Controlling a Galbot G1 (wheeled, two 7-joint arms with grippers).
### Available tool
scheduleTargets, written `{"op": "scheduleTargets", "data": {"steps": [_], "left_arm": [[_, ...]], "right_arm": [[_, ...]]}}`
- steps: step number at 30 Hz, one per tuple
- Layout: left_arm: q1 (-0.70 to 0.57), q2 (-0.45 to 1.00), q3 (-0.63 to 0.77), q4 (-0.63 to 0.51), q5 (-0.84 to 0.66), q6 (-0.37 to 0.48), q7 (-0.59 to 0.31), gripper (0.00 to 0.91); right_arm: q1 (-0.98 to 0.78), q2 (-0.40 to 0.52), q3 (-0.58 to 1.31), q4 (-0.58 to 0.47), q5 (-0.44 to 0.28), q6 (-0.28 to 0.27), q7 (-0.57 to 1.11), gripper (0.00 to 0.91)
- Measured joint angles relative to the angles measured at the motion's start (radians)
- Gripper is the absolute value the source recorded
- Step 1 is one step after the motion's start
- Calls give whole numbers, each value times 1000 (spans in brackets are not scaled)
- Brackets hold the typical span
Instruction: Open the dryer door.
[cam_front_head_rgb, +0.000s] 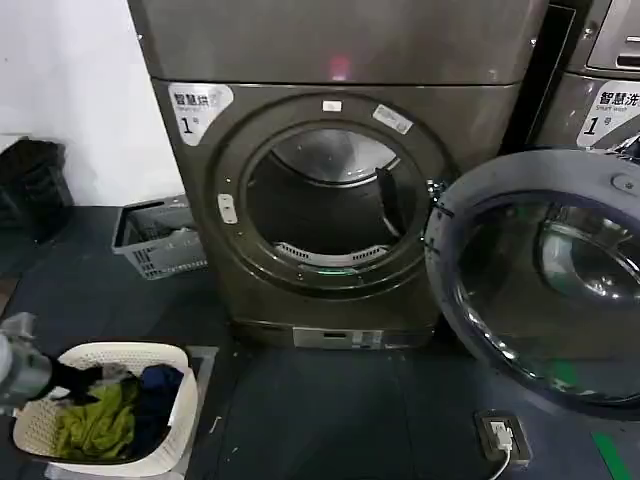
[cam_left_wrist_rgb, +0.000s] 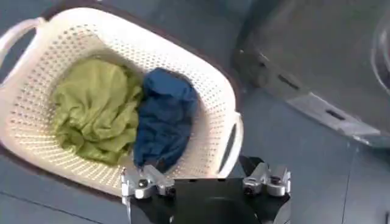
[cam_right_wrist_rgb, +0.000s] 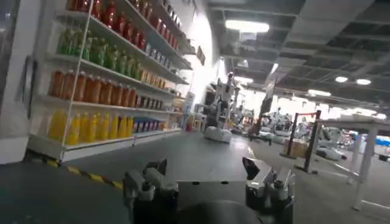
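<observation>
Hovering low over the laundry, the left gripper (cam_left_wrist_rgb: 206, 182) hangs with its fingers spread apart and nothing between them. Directly beneath and just ahead of it sits a white perforated basket (cam_left_wrist_rgb: 36, 128) holding two garments, one green cloth (cam_left_wrist_rgb: 94, 109) and one blue cloth (cam_left_wrist_rgb: 164, 115), lying side by side and touching. The right gripper (cam_right_wrist_rgb: 207, 182) is likewise parted and empty, turned away toward a long aisle of shelves stocked with bottles; from where I stand I cannot place it against the machine.

Farther out from the left gripper, ahead and to its right, stands the dryer (cam_front_head_rgb: 330, 50), its round drum mouth fully exposed. The dryer door (cam_front_head_rgb: 520, 170) is swung wide on its right-hand hinge, grey inner face and dark glass turned toward the room, well clear of the opening.

By my reckoning the opening step is already accomplished: little remains but to let the door rest. Any further move would call for lowering the left gripper to grasp the laundry.

Counted: one open door, one white basket, two cloths, one grey crate (cam_front_head_rgb: 160, 240) beside the dryer, and a second machine (cam_front_head_rgb: 600, 90) partly seen.
</observation>
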Motion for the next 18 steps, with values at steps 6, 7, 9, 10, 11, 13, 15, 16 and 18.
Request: {"op": "scheduleTargets", "data": {"steps": [6, 7, 9, 10, 11, 13, 15, 16, 18], "left_arm": [[0, -14, -60, 76, -36, 0, -23, 907], [-1, -16, -66, 86, -38, 0, -25, 907], [0, -17, -71, 99, -42, 0, -26, 907], [2, -17, -72, 104, -42, 0, -27, 907], [3, -17, -73, 109, -41, 0, -27, 907], [3, -20, -75, 122, -35, 0, -28, 907], [4, -22, -76, 130, -34, 0, -28, 907], [4, -22, -77, 134, -34, 0, -29, 907], [2, -24, -81, 138, -37, 0, -29, 907]], "right_arm": [[-2, 6, 11, -18, 0, 22, -13, 907], [-2, 9, 12, -20, -2, 24, -15, 907], [0, 11, 12, -23, 1, 29, -10, 907], [1, 11, 12, -26, 3, 30, -1, 907], [2, 11, 11, -29, 6, 29, 5, 907], [3, 8, 11, -40, 9, 24, 17, 907], [0, 7, 16, -49, 10, 27, 24, 907], [-1, 7, 18, -53, 10, 31, 30, 907], [-1, 7, 23, -61, 12, 44, 44, 907]]}}
